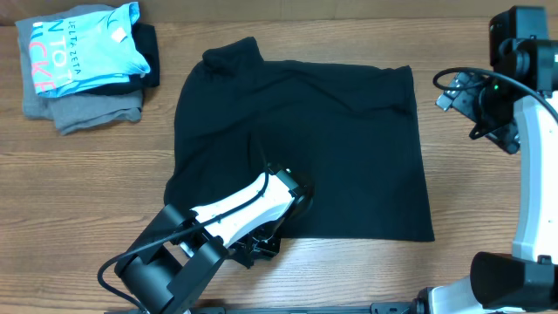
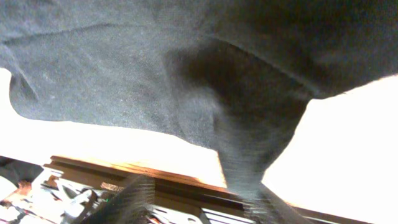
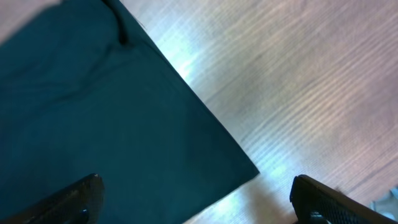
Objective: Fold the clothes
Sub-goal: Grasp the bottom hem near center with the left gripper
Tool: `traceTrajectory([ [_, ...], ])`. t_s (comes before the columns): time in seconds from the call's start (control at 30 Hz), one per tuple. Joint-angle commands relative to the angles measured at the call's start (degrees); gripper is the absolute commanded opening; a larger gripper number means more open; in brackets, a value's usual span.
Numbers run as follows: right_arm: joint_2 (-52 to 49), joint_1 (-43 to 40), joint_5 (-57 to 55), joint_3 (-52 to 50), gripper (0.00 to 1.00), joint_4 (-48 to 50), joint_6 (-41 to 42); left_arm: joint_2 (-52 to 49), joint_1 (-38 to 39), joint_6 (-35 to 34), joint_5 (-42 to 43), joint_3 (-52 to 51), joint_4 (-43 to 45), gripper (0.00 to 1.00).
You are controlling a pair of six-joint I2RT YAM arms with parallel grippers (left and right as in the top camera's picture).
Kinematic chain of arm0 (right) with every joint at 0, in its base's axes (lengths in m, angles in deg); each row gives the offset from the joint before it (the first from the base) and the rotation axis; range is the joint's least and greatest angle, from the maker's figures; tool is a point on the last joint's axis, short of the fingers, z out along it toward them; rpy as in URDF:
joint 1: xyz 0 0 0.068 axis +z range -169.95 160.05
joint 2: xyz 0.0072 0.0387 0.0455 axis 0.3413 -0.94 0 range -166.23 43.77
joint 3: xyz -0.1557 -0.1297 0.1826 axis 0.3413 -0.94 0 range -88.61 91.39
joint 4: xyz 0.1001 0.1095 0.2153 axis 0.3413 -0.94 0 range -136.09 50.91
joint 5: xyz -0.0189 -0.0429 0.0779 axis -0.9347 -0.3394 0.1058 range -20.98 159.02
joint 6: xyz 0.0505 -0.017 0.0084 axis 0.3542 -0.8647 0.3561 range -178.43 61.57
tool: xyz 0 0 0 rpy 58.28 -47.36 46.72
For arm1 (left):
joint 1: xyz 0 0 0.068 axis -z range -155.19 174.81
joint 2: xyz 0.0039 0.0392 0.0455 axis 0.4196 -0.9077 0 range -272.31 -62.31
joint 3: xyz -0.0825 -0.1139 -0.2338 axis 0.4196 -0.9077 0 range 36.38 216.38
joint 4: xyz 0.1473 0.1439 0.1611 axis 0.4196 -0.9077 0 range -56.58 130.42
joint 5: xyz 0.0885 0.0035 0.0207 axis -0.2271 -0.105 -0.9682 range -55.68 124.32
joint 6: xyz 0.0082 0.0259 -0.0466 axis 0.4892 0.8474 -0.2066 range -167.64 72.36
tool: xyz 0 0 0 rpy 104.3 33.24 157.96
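1. One black T-shirt (image 1: 331, 148), spread out mid-desk (image 1: 87, 201).
2. Two arms. Left gripper (image 1: 299, 194) is down on the shirt's lower-left part, with cloth bunched at its blurry fingers (image 2: 134, 199). Can't tell if they're pinching.
3. Right gripper (image 3: 196, 186) hovers by a shirt corner, fingers spread wide.
4. Far-left pile: one light-blue shirt (image 1: 83, 44) on one black and one grey garment (image 1: 87, 109).

Bare bench (image 1: 87, 192) lies open along the left edge and between the black T-shirt (image 1: 331, 148) and the right edge. A folded stack (image 1: 83, 74) blocks the far left corner. The left arm (image 1: 235, 209) crowds the near edge.
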Motion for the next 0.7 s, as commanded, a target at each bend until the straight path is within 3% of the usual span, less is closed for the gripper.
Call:
traceTrajectory([
  [0.0, -0.04, -0.15, -0.81, -3.13, 1.00, 0.07, 0.61, 1.97, -0.09, 0.13, -0.55, 0.96, -0.04, 0.92],
  [0.4, -0.07, -0.15, -0.55, -15.72, 1.00, 5.38, 0.59, 1.97, -5.40, 0.70, -2.58, 0.96, -0.74, 1.00],
  [0.5, -0.07, -0.15, -0.57, -17.46, 1.00, 6.88, 0.59, 1.97, -8.39, 5.14, 1.01, 0.96, -0.85, 0.98],
  [0.67, -0.07, -0.15, -0.50, -17.84, 1.00, 8.37, 0.59, 1.97, -6.62, 5.66, 2.45, 0.90, -0.63, 0.95],
])
